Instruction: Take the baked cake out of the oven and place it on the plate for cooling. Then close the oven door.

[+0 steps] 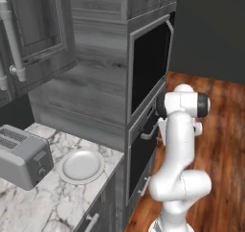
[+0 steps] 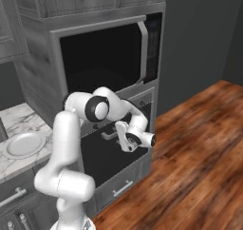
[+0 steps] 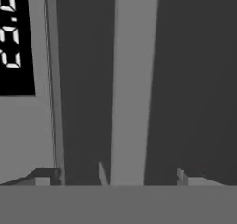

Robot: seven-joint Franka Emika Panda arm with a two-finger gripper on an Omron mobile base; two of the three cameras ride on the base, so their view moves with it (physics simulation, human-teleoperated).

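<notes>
The oven (image 2: pixel 142 99) sits under the larger black-glass unit, and its dark oven door (image 2: pixel 108 160) is shut. My gripper (image 2: pixel 116 133) is at the door's silver bar handle (image 2: pixel 109 135). In the hand view the handle (image 3: pixel 132 79) runs as a pale band between my fingertips (image 3: pixel 102 174), and the gripper (image 3: pixel 141 176) is open around it, not clamped. The oven's lit display (image 3: pixel 14 38) is at the left. The round white-grey plate (image 1: pixel 81 166) lies bare on the marble counter (image 1: pixel 52 202). The baked cake is hidden.
A grey toaster (image 1: pixel 21 154) stands just left of the plate. The black-glass unit (image 1: pixel 148 65) fills the cabinet above the oven. A drawer with a bar handle (image 2: pixel 122 188) sits under the oven door. Wooden floor (image 2: pixel 199 143) spreads to the right.
</notes>
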